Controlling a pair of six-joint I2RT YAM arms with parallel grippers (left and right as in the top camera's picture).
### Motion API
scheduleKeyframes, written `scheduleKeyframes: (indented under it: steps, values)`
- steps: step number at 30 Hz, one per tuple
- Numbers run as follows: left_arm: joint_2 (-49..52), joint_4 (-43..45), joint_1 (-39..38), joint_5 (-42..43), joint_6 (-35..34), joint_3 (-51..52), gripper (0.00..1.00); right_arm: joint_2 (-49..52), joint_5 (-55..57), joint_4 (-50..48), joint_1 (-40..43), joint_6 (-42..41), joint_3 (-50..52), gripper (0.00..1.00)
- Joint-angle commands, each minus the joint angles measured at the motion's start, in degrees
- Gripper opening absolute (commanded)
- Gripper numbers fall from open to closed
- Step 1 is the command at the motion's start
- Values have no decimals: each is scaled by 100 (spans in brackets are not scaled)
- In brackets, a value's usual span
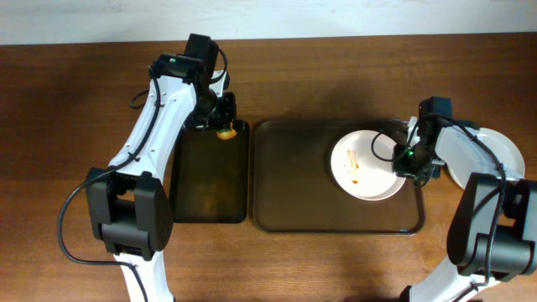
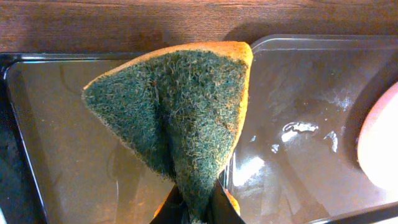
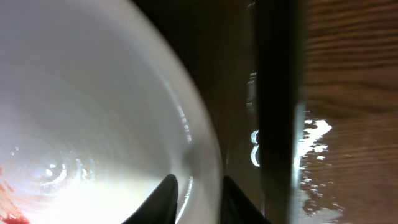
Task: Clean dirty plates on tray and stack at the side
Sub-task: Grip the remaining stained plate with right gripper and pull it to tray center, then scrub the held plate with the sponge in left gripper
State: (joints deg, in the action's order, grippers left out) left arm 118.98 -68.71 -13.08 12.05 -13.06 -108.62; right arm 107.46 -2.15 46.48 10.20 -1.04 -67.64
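A white plate [image 1: 361, 164] with orange-red sauce streaks lies at the right end of the dark brown tray [image 1: 294, 184]. My right gripper [image 1: 409, 161] is closing on the plate's right rim; in the right wrist view the fingers [image 3: 199, 193] straddle the rim of the plate [image 3: 93, 124]. A plain white plate [image 1: 495, 151] sits on the table to the right of the tray. My left gripper [image 1: 222, 122] is shut on a green and yellow sponge [image 2: 180, 106], held over the far end of the black tray [image 1: 205, 184].
The narrow black tray [image 2: 68, 143] lies directly left of the brown tray [image 2: 298, 93], their rims nearly touching. The brown tray's right rim [image 3: 280, 93] stands beside bare wooden table [image 3: 348, 93]. The left half of the brown tray holds nothing.
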Motion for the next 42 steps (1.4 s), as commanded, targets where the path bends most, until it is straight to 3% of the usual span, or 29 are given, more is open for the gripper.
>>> scheduleKeyframes:
  steps: [1,3,7,11,13,15,20,27,36,42]
  values:
    - [-61,15,4,66,-9,11,0,166,-199,127,-299,11,85,15]
    - [-61,22,-20,68,-11,11,0,166,-302,348,-522,-138,85,6]
    - [-61,35,-197,85,-11,11,0,166,-1292,516,-691,-238,85,5]
    - [-61,66,-452,87,-11,11,0,168,-1290,361,-691,-474,101,26]
    - [-59,57,-487,105,-11,11,0,168,-1436,42,-693,-568,243,27]
    - [-59,59,-487,271,-11,11,0,168,-1735,-299,-693,-570,470,25]
    - [-59,59,-503,356,-13,83,0,168,-1845,-721,-688,-776,859,4]
    - [-59,597,-896,365,-188,767,0,166,-1919,-796,-680,-1674,844,4]
    - [205,2441,-2131,-256,-669,1613,0,166,-1976,-855,-682,-1899,844,4]
    - [761,2448,-2481,-238,-660,1613,0,166,-1974,-817,-682,-1897,844,4]
